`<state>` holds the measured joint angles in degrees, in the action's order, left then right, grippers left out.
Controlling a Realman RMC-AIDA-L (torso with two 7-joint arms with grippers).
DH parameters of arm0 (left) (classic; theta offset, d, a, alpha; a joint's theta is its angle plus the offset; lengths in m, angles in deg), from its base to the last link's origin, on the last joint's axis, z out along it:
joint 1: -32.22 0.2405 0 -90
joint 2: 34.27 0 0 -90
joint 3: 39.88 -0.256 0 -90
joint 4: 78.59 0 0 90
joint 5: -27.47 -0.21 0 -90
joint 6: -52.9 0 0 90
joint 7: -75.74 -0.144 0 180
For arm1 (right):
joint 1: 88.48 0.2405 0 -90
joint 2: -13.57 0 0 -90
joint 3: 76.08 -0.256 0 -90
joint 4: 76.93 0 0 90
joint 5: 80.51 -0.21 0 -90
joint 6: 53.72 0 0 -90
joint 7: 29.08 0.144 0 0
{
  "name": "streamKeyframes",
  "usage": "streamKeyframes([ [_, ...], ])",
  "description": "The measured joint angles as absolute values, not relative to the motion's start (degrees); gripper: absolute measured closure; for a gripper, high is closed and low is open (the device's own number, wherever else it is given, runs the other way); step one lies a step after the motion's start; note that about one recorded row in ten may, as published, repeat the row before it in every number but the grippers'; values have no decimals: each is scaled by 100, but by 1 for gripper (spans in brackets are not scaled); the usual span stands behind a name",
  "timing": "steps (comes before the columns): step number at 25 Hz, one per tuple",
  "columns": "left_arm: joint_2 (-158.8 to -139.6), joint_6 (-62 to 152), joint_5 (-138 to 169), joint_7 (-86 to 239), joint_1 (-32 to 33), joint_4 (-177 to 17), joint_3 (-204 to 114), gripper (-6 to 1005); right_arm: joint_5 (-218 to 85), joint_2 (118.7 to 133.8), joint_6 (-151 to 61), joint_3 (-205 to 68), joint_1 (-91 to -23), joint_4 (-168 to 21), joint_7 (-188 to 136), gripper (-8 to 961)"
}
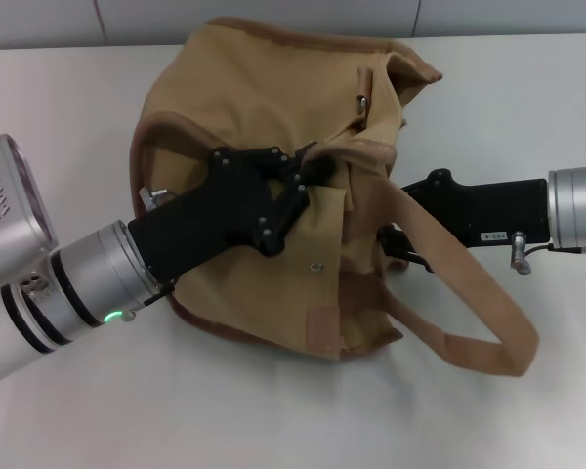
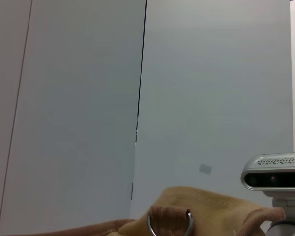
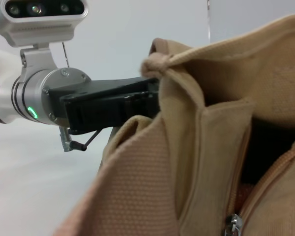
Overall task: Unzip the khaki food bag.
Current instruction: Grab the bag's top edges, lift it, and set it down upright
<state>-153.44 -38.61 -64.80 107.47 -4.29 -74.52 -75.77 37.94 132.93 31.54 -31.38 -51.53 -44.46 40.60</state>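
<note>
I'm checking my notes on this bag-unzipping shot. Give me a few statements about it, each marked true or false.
1. The khaki food bag lies on a white table. True.
2. The left claw pinches fabric on top of the bag. True.
3. The right claw hangs high above the bag, touching nothing. False: it reaches in at the bag's side, behind a handle.
4. The bag is bright red. False: it is tan with brown piping.
5. A metal ring shows in the left wrist view. True.
</note>
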Motion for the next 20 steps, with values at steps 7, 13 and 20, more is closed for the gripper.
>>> streamKeyframes([
  [7, -15345, -3806, -6471, 10732, -457, -7438, -7583, 836, 3562, 13302, 3134, -3076, -5149, -4583, 3811, 725],
  [13, -15345, -3780, -6473, 10729, -469, -7436, -7583, 835, 3550, 13298, 3133, -3086, -5155, -4624, 3763, 885],
  [20, -15345, -3813, -6476, 10729, -459, -7431, -7555, 833, 3545, 13303, 3117, -3143, -5213, -4652, 3754, 947],
])
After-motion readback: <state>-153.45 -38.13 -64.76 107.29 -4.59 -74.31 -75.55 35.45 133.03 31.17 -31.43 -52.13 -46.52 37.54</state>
